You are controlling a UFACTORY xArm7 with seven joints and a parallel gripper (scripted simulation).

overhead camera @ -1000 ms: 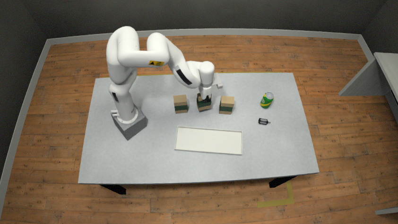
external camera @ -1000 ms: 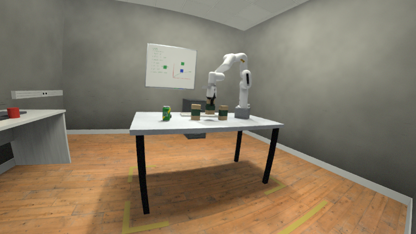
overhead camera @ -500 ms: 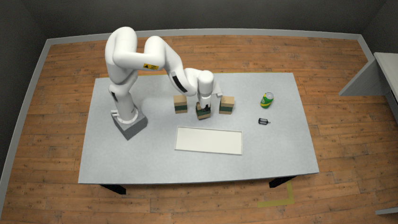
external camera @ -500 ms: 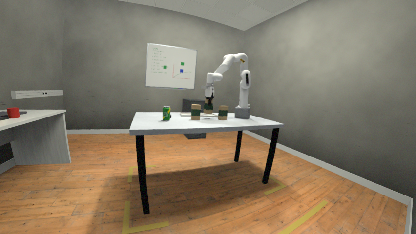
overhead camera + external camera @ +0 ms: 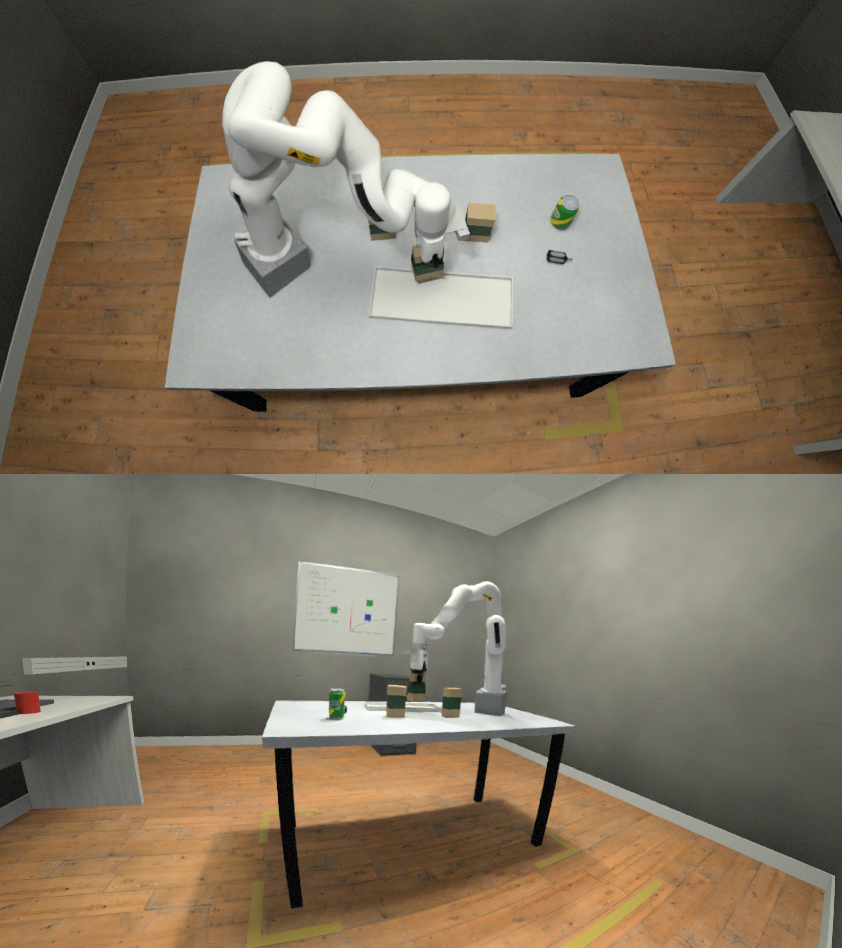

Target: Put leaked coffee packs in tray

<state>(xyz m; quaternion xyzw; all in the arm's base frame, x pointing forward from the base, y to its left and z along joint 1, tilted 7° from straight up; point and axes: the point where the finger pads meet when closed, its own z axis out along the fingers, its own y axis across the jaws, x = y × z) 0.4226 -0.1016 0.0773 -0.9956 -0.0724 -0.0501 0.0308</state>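
fingers clamped on coffee pack

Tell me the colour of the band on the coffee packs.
Dark green on tan packs; the exterior view shows it best.

In the top view the arm hides most of one pack — only its lower corner shows. The jaws on the carried pack are too small to make out. The black object near the surface's right edge is too small to identify — whiteboard writing is illegible.
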